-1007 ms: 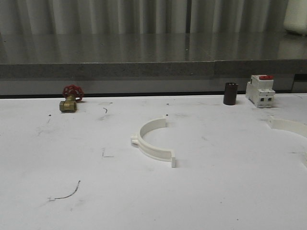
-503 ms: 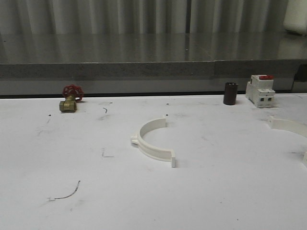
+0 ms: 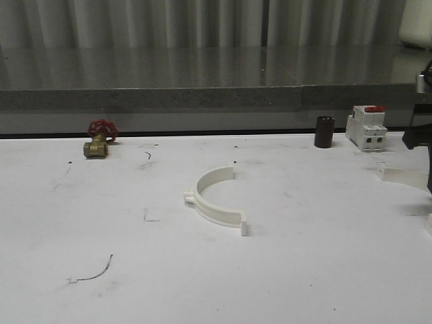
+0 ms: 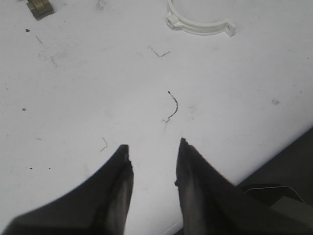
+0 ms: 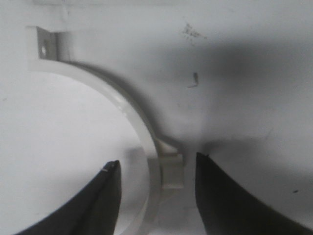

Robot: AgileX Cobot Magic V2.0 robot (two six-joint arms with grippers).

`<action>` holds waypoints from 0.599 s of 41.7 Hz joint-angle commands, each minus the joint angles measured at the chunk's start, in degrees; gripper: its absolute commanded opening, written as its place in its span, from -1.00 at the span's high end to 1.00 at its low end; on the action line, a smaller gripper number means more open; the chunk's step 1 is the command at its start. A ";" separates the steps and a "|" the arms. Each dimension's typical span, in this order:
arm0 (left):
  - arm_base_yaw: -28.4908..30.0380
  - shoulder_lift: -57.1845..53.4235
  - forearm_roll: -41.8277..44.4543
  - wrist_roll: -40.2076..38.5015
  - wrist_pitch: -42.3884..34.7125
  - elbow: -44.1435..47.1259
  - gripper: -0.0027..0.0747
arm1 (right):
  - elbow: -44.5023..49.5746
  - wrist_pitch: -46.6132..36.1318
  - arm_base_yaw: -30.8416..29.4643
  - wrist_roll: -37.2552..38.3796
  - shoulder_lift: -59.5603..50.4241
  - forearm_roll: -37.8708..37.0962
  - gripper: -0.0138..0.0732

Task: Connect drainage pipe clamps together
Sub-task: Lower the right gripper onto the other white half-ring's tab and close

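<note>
One white half-ring drainage pipe clamp (image 3: 214, 199) lies flat in the middle of the white table; it also appears far off in the left wrist view (image 4: 199, 25). The other clamp (image 3: 403, 175) lies at the table's right edge, partly behind my right arm (image 3: 418, 138). In the right wrist view my right gripper (image 5: 155, 169) is open, its fingers straddling this clamp's (image 5: 132, 110) band and outer tab without touching. My left gripper (image 4: 152, 149) hangs open over bare table, nothing between its fingers.
At the back of the table stand a brass valve with a red handwheel (image 3: 99, 139), a dark cylinder (image 3: 325, 131) and a white breaker with a red top (image 3: 366, 127). The table's near edge (image 4: 274, 161) lies close to my left gripper.
My right arm has come into the front view at the right edge, over the right clamp. The middle clamp and the other objects have not moved.
</note>
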 commanded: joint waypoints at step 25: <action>0.13 -0.20 -0.57 0.02 -3.77 -1.48 0.36 | -1.64 -0.47 -0.40 -0.13 -2.09 -0.54 0.43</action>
